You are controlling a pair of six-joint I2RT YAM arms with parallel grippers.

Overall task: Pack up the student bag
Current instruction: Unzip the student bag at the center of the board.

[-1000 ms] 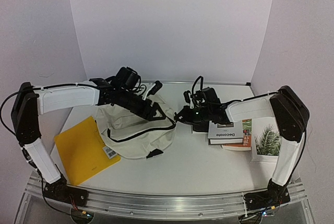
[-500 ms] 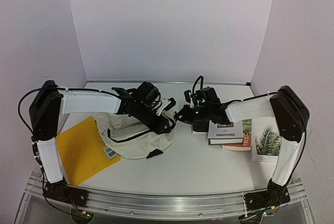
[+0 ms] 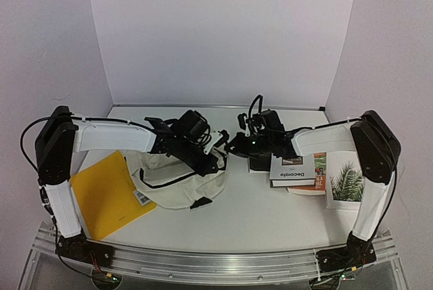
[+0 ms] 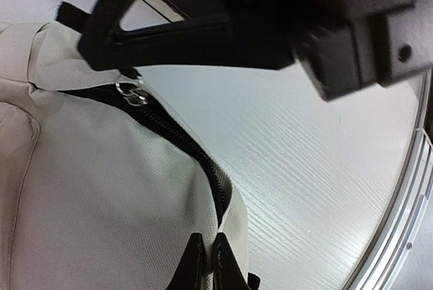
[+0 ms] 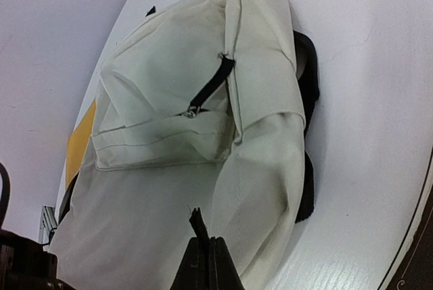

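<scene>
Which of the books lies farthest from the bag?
The palm-leaf cover book, at the far right; the white Decorate book and the orange one lie closer to the bag.

On my table [image 3: 257, 215], the student bag [image 3: 177, 178] lies as the landmark. A flat folder [image 3: 105, 192] lies to the bag's left, its right edge meeting the bag. A stack of books [image 3: 294, 172] sits well to the bag's right, with a booklet [image 3: 348, 182] beyond the stack, farther from the bag. My left gripper [image 4: 208, 263] is on the bag's right end; my right gripper [image 5: 203, 263] is at that same end, on the books' side.
</scene>
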